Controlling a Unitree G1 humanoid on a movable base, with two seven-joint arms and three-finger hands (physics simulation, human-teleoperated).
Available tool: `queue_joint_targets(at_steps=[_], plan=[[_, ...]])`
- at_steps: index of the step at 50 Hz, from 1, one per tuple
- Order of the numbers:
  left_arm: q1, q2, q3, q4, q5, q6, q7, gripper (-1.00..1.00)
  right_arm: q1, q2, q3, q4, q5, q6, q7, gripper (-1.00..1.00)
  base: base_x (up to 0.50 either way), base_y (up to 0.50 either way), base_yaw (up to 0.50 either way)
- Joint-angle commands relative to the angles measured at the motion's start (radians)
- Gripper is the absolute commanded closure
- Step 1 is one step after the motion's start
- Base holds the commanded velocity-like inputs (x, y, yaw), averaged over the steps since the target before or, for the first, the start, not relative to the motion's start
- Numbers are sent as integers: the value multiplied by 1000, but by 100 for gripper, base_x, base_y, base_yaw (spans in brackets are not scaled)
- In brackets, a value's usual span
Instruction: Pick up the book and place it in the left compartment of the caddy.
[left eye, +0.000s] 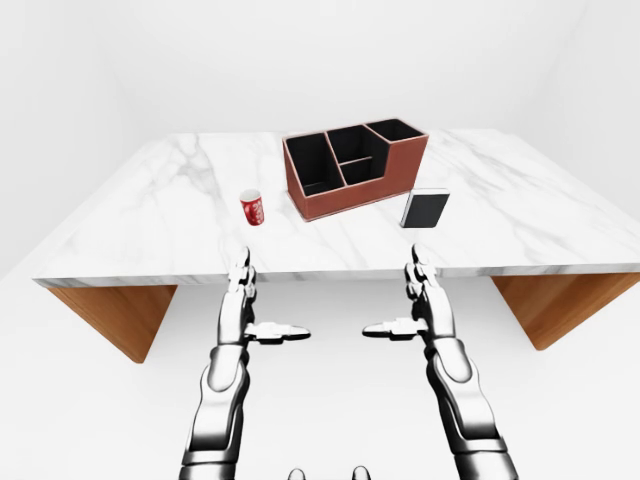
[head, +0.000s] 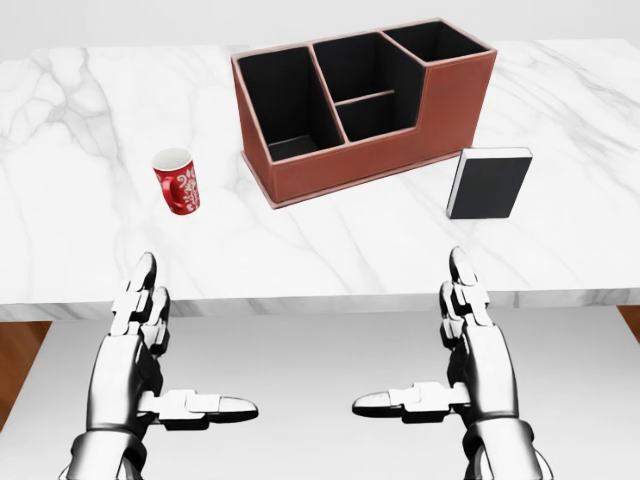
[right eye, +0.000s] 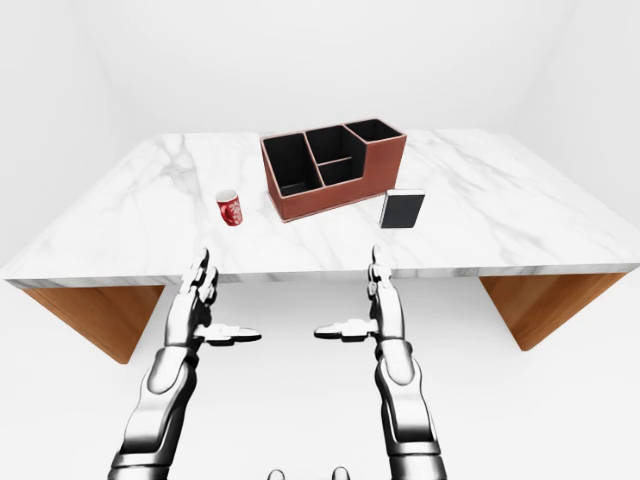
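We look for writing first and find very little: the red cup (head: 177, 181) carries a white pattern on its side, too small for us to read as letters, and the book (head: 488, 184) shows a plain black cover with a pale edge along its top and left side, no title that we can make out. The book stands upright on the white marble table (head: 60, 130), just beside the lower right corner of the caddy (head: 360, 165) in the head view, apart from it by a narrow strip of marble. The caddy is reddish-brown outside and black inside, set at a slant, with a large compartment on its left, a divided middle section and a taller compartment at the right; all of them look bare to us. The cup sits upright to the caddy's left, well apart from the book. Now to our hands: the left hand (head: 140, 350) and the right hand (head: 470, 345) are at the table's near edge, fingertips overlapping the marble in view, palms turned toward each other. On each, the fingers point up toward the table and the thumb sticks out sideways toward the other hand, so both are spread wide and hold nothing. The right hand sits below the book, well apart from it.
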Motion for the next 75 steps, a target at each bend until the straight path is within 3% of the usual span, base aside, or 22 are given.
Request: queue_joint_targets(at_steps=[1,10,16,17,19,21,24,27,45,75], plan=[[-18,16,20,12,3,-21,-40,-100,-18,-18,-27,7,4,8,30,-100,0,0,0],[-23,17,24,28,4,-28,-48,-100,-50,-20,-30,9,0,22,29,-100,0,0,0],[-44,23,32,18,0,-9,-48,-100,-81,-23,-27,19,-7,28,26,-100,0,0,0],[-52,26,37,-2,-7,9,-53,-100,-82,-24,-27,6,-6,38,28,-100,0,0,0],[-54,28,38,-17,-11,21,-58,-100,-83,-24,-28,-3,-6,45,30,-100,0,0,0],[-66,35,46,-68,-23,64,-69,-100,-93,-31,-33,-37,-6,75,36,-100,0,0,0],[-75,38,50,-79,-21,72,-74,-100,-102,-34,-37,-50,-6,87,39,-100,0,0,0],[-98,47,59,-103,-24,96,-83,-100,-109,-45,-45,-104,-9,87,54,-100,0,0,0],[-153,64,83,-260,-60,96,-98,-100,-181,-68,-72,-243,8,87,107,-100,0,0,0],[-112,49,76,-197,-73,96,-75,-100,-178,-68,-66,-238,-5,87,126,-100,-5,-11,0]])
